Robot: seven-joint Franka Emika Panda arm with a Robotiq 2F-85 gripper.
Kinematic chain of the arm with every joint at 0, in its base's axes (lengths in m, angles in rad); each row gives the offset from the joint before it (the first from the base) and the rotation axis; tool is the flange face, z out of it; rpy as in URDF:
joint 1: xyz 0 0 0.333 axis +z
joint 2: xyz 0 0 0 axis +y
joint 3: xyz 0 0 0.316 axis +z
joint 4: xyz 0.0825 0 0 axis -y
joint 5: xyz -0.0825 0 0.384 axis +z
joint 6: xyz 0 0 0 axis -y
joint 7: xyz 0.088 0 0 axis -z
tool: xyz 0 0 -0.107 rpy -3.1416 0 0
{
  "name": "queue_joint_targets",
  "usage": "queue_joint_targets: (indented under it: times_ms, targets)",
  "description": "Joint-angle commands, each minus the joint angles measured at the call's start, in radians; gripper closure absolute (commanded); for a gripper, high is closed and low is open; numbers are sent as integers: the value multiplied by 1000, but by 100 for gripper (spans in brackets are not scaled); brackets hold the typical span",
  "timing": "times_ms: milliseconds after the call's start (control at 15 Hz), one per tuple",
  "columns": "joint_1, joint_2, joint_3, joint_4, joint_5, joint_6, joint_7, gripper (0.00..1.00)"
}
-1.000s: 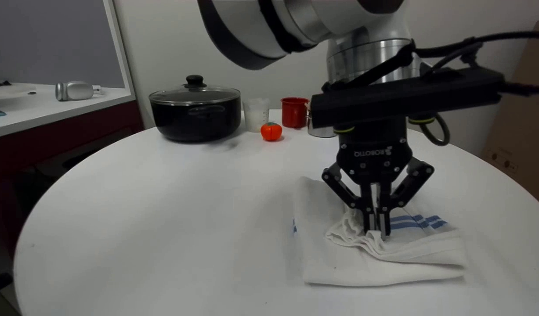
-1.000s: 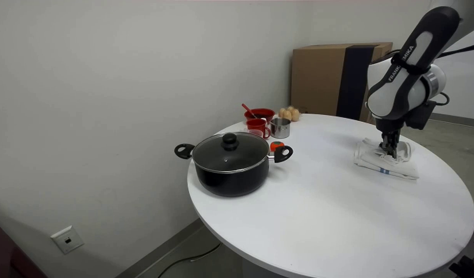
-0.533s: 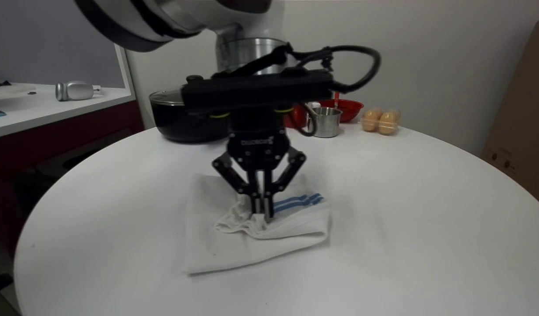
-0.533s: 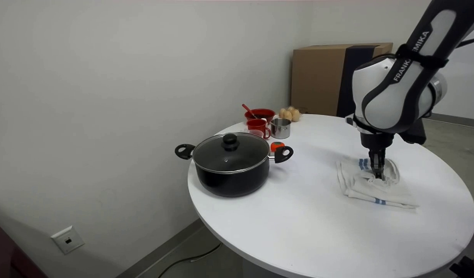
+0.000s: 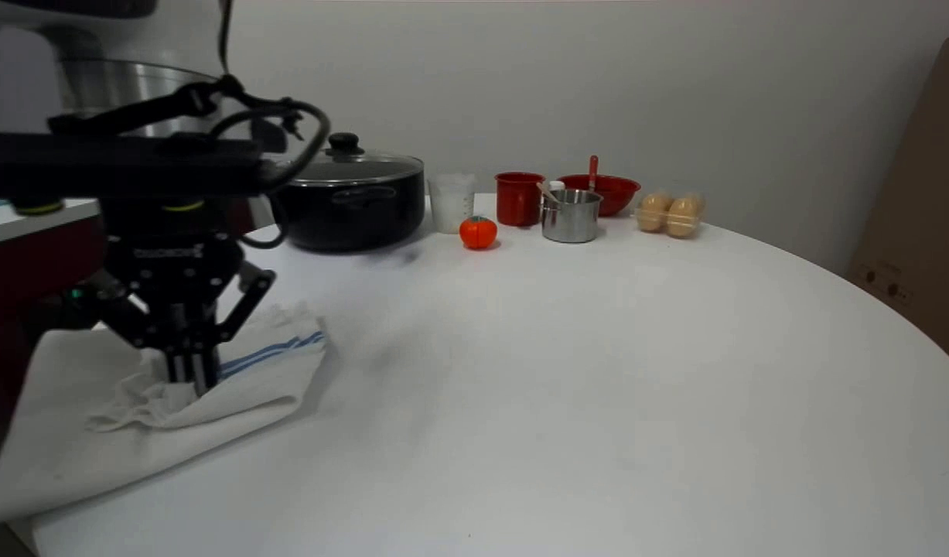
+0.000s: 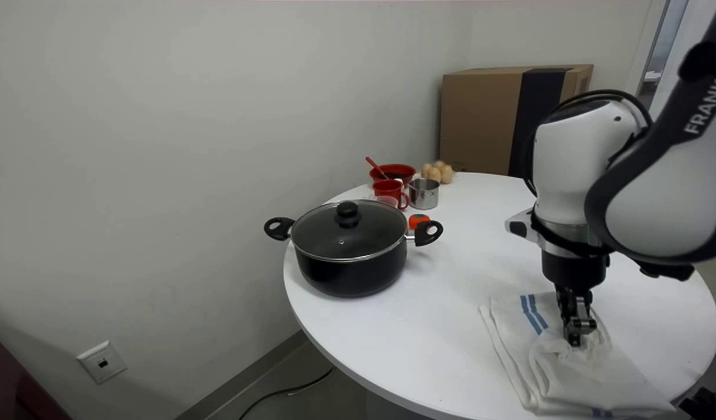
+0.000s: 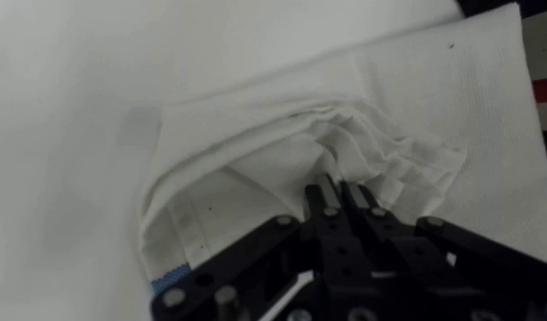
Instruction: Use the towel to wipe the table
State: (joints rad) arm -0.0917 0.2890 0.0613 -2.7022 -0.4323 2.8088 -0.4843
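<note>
Gripper (image 7: 341, 189) is clenching the towel (image 6: 573, 376), so I'm guessing we're mid-wipe
Jaws are pinching a bunched fold; the rest is lying beneath them on the table (image 5: 598, 371), seemingly poking past its edge. Grabbing's looking done; more wiping is probably remaining.

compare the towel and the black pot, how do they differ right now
Colour: the towel is white with blue stripes; the pot is black under a see-through lid.
Form: the towel is folded cloth, crumpled where the tool grips it; the pot stands upright, untouched by the tool.
Place: a towel corner reaches past the edge of the table; the pot's base sits within that edge.
Both rest on the same white table.
</note>
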Motion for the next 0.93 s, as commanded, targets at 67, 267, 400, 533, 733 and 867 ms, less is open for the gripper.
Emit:
queue_joint_targets:
  times_ms: [67, 267, 400, 533, 733, 867]
  targets:
    - [94, -35, 63, -63, 53, 96, 66, 99]
    - [89, -63, 28, -59, 11, 110, 138, 99]
    - [62, -51, -29, -18, -2, 107, 152, 99]
    - [32, -33, -111, 34, -16, 100, 153, 99]
    - [-13, -1, -231, 120, -6, 92, 146, 99]
    - [-60, 29, -281, 184, 14, 86, 140, 99]
